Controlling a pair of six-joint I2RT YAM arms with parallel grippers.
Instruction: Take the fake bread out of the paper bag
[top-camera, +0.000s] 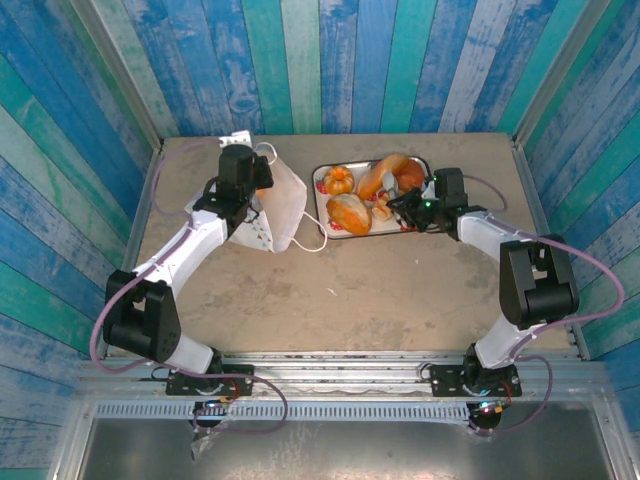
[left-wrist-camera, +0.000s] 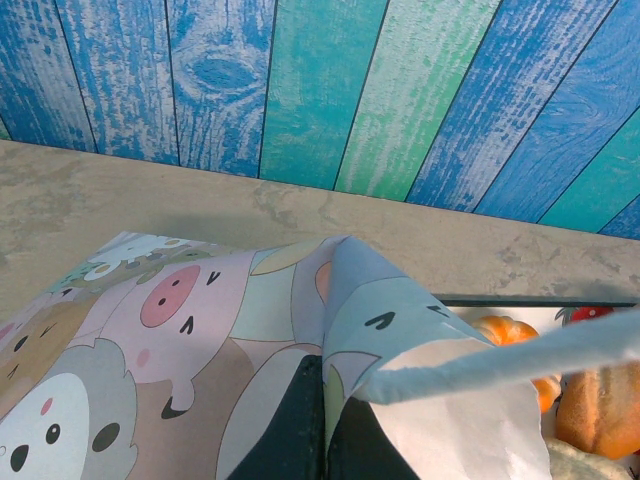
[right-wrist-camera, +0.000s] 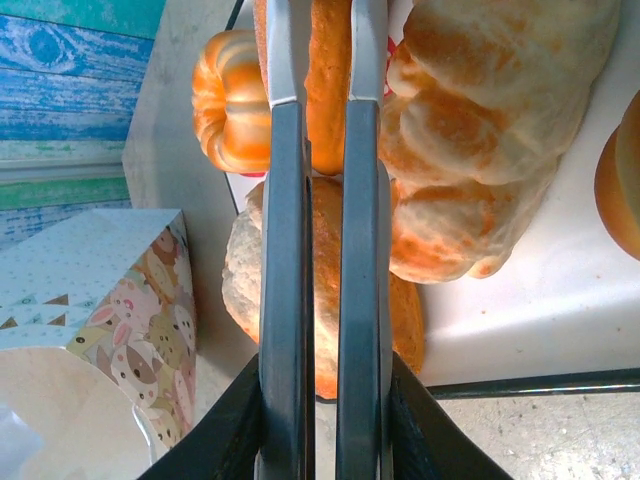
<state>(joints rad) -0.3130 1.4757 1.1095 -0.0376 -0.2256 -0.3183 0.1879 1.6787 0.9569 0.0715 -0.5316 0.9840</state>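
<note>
The right gripper (right-wrist-camera: 327, 60) holds grey tongs, their two arms drawn almost together, leaving only a narrow slit. Orange pastry surface shows through the slit; whether the tongs clamp anything cannot be told. The tongs reach over the white rectangular tray with a dark rim (top-camera: 320, 185), which stands at the far middle of the beige tabletop (top-camera: 380, 290).

The fake bread lies on this tray:
- a ribbed, pumpkin-shaped orange roll (top-camera: 339, 181) at the far left corner;
- a long, pale golden braided loaf (top-camera: 390, 175) along the far side;
- a round golden-brown roll (top-camera: 348, 213) at the near left;
- a small pale piece (top-camera: 382, 210) beside it.

The small white paper bag with thin cord handles (top-camera: 280, 205) lies slumped just left of the tray, apart from it. One face carries a pastel cartoon-animal print (left-wrist-camera: 200, 330). A white cord handle (left-wrist-camera: 500, 360) crosses the left wrist view.

The left gripper (left-wrist-camera: 325, 420) is closed, its dark fingers (left-wrist-camera: 295, 440) pinching a fold of the bag's paper. The bag's contents cannot be seen.
</note>
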